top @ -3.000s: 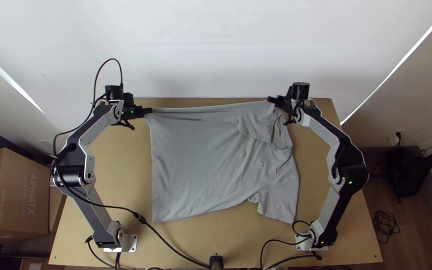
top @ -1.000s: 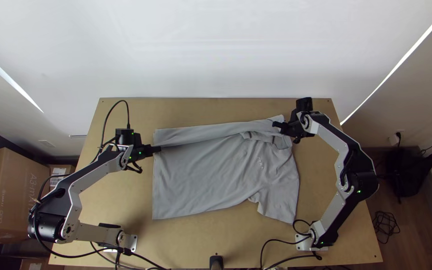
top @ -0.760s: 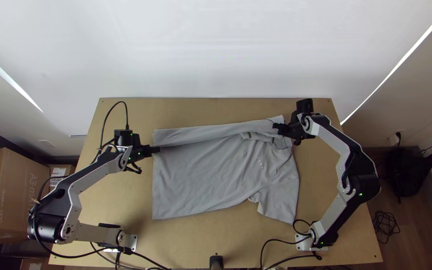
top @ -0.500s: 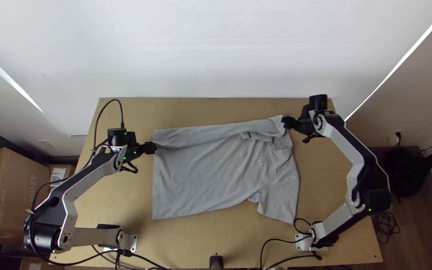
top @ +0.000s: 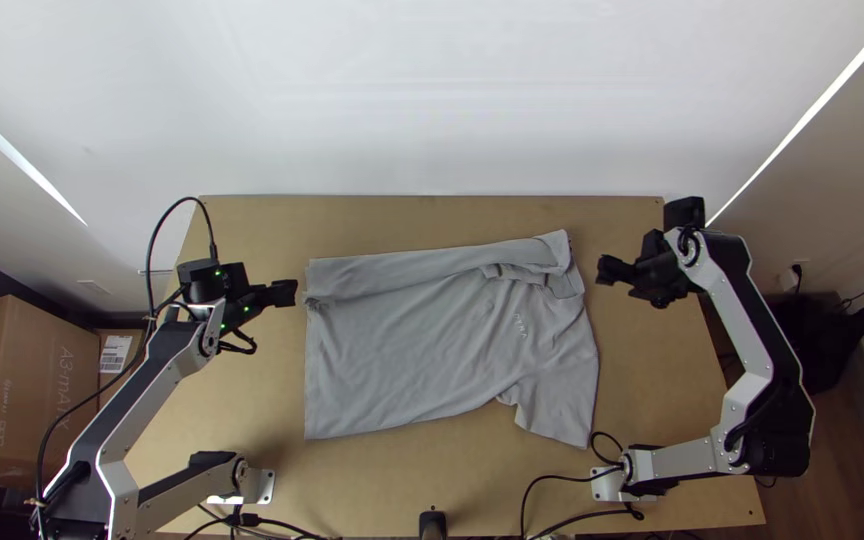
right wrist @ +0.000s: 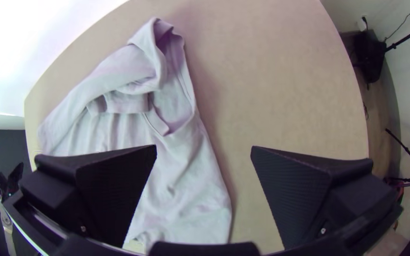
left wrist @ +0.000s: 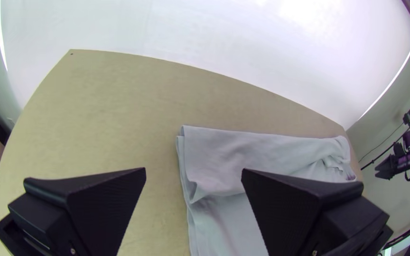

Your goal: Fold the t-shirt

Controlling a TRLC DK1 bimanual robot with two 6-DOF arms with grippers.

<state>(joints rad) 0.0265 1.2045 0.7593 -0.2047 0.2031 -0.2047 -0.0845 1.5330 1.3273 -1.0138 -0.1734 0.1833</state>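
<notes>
Both grippers are standing open and clear of a t-shirt lying with its far side folded over.
On the left, the left gripper is holding its fingers wide apart, gripping nothing, just beside the hem; half a second ago it was touching that edge, so it is backing off. In the middle of the table, the t-shirt is lying nearly as it was then, its far strip turned inward and slightly rumpled. It is looking light, limp and soft, likely to wrinkle if dragged; the near hem corner and near sleeve are offering the best holds for a next fold. On the right, the right gripper is also gaping empty, drawing farther away from the collar end.
</notes>
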